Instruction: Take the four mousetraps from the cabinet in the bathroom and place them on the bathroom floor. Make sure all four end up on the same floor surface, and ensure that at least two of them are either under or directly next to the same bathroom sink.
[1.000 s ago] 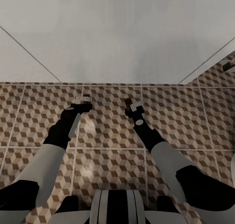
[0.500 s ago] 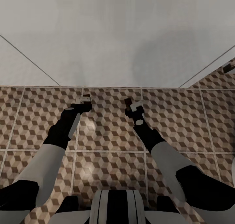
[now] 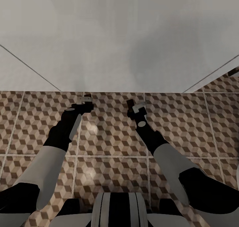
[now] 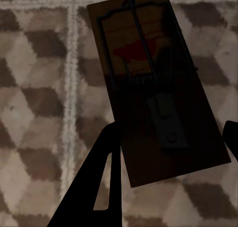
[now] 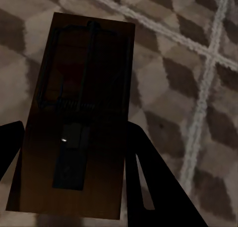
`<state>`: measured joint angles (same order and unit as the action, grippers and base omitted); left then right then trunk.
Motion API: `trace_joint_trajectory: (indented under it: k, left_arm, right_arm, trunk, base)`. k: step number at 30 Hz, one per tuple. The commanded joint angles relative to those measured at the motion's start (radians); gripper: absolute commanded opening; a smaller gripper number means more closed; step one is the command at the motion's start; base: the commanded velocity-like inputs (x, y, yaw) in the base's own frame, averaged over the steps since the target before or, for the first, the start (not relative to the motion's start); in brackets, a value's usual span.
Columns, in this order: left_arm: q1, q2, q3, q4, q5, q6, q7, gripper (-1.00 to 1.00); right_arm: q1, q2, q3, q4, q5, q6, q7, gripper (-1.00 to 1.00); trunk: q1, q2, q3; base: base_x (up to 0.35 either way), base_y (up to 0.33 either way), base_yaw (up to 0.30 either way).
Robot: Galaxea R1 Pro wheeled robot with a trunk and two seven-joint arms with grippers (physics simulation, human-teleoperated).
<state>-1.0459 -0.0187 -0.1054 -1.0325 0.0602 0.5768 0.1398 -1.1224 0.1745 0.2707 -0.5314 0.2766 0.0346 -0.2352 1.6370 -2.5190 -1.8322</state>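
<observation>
The upper half of the head view is taken up by a plain white flat-fronted vanity panel [image 3: 119,38], crossed by two thin slanting seams, which meets the floor along a straight line. Below it, the bathroom floor of large square tiles with a brown, beige and white cube pattern and pale grout lines [image 3: 109,134] is spread across the rest of the view and is also seen behind both traps in the wrist views. Two white and black robot arms are reached forward over the tiles, with the striped trunk of the robot seen at the lower edge between them. The left hand [image 3: 85,101] is held just short of the base of the white panel and is closed on a small flat rectangular tan wooden mousetrap with dark metal spring bars and a red mark [image 4: 153,83]; in the left wrist view the board is seen clamped between the dark fingers [image 4: 99,187], tilted, with its red patch and coil spring facing the camera. The right hand [image 3: 135,105] is held level with the left, a little apart from it, and is likewise closed on a second tan wooden mousetrap [image 5: 79,117], which appears dark and in shadow in the right wrist view, its wire bar and metal plate just discernible. Both traps are held above the tiles near the foot of the vanity.
</observation>
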Motion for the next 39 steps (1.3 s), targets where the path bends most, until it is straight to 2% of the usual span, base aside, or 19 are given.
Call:
trace_joint_trajectory:
  k: [1,5,8,11,16,22,29,39]
  left_arm:
    - [0.0,0.0,-0.002,-0.001,0.006,0.005,0.006,-1.0]
    - [0.0,0.0,-0.002,-0.01,0.007,0.005,0.006,-1.0]
    - [0.001,0.0,-0.003,-0.04,0.007,0.007,0.006,-1.0]
    - [0.003,-0.001,-0.003,-0.063,0.008,0.009,0.006,-1.0]
    - [0.005,-0.003,-0.003,-0.08,0.009,0.011,0.007,-1.0]
    - [0.019,-0.004,-0.003,-0.08,0.009,0.011,0.006,-1.0]
    - [0.07,-0.004,-0.003,-0.072,0.009,0.009,0.006,-1.0]
    - [0.076,-0.005,-0.005,-0.02,0.008,0.005,0.005,-1.0]
  right_arm:
    - [0.0,0.0,0.002,0.001,0.006,0.003,-0.004,-1.0]
    - [-0.001,0.0,0.0,0.008,-0.007,0.007,-0.003,-1.0]
    - [-0.002,0.0,-0.002,0.063,-0.027,0.011,-0.002,-1.0]
    - [-0.007,0.0,-0.002,0.078,-0.032,0.029,-0.001,-1.0]
    - [-0.042,0.0,-0.003,0.094,-0.034,0.058,-0.001,-1.0]
    - [-0.054,0.0,-0.004,0.095,-0.034,0.062,-0.001,-1.0]
    - [-0.07,0.0,-0.004,0.094,-0.035,0.062,-0.002,-1.0]
    - [-0.076,0.0,-0.004,0.094,-0.036,0.062,-0.002,-1.0]
  trunk:
    - [0.0,0.0,0.0]
    - [0.0,0.0,0.0]
    - [0.0,0.0,0.0]
    - [0.0,0.0,0.0]
    - [0.0,0.0,0.0]
    - [0.0,0.0,0.0]
    - [0.0,0.0,0.0]
    - [0.0,0.0,0.0]
  base:
    - [0.011,0.0,0.0]
    - [0.004,0.0,0.0]
    - [0.0,0.0,0.0]
    - [0.0,0.0,0.0]
    - [0.0,0.0,0.0]
    - [0.0,0.0,0.0]
    - [0.0,0.0,0.0]
    - [0.0,0.0,0.0]
